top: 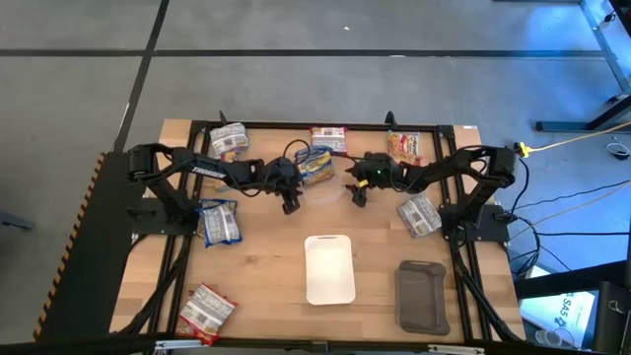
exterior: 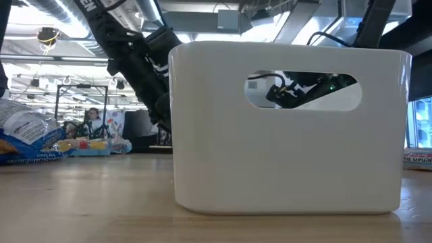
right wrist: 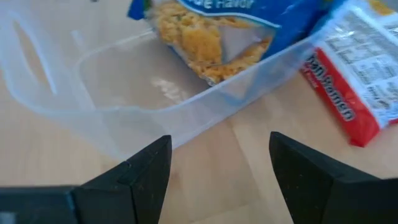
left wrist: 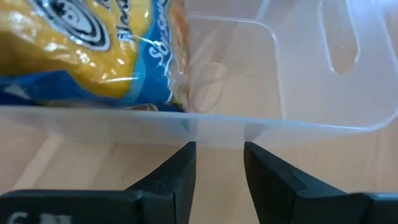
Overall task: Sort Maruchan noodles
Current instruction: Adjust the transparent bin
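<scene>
Two arms are flanking a clear bin at the table's far centre, a blue-yellow packet lying inside it. Left of the bin, the left gripper is facing its wall with fingers parted, holding nothing. Right of the bin, the right gripper is standing wide and empty, a red packet lying just beyond the bin. The likely step is closing both grippers on the bin's walls.

7 noodle pkts, 1 white tray, 1 dk grey tray, 1 clear bin, 2 arms.
</scene>
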Controlling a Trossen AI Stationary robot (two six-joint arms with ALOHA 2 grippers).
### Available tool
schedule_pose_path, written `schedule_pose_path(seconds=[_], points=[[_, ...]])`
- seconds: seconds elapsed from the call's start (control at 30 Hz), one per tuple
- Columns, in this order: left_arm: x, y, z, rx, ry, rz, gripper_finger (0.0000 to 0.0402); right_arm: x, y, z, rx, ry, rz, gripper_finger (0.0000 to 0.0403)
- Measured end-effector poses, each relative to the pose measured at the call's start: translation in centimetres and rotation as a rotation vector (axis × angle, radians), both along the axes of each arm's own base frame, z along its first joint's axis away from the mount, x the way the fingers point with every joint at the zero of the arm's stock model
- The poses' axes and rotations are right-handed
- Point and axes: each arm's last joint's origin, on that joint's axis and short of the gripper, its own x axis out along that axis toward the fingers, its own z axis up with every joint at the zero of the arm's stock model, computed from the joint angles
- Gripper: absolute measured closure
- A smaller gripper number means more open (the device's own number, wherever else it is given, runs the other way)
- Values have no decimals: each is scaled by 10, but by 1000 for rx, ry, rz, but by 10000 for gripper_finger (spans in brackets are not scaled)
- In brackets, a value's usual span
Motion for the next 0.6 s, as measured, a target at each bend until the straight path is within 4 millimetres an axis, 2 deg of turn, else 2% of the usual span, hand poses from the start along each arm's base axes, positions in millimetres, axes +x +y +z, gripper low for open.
schedule_pose_path(seconds=[0.3,0.6], points=[[-4,13,0,23,9,61,273,5,16,0,38,-10,106,155],[-3,11,0,4,7,38,273,5,16,-1,-22,13,65,155]])
